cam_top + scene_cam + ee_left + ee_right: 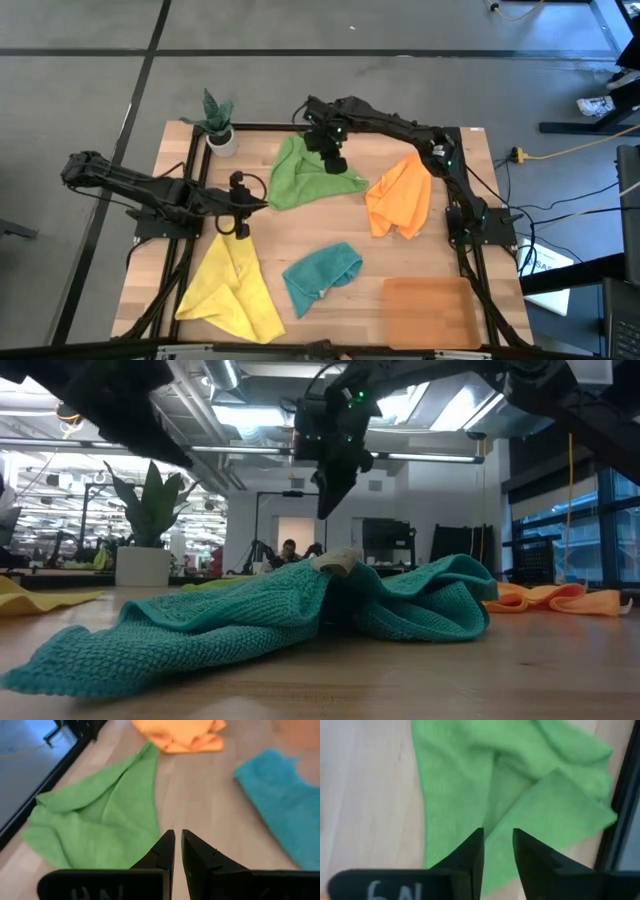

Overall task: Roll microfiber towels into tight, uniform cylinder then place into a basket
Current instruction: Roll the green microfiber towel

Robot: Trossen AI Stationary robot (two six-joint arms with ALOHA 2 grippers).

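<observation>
Green towel [305,173] lies crumpled and unrolled on the worktop [330,225], at the far edge near the plant pot [221,140]. Right gripper [497,845] hangs above the green towel, fingers narrowly apart, holding nothing. Left gripper [177,847] sits beside the green towel's near-left edge, fingers nearly together, empty. Orange towel [400,195], teal towel [320,275] and yellow towel [232,290] lie nearer; basket [430,312] at the near right corner.

Overhead, table-level and two wrist cameras, only the right wrist over green towel [520,785].
</observation>
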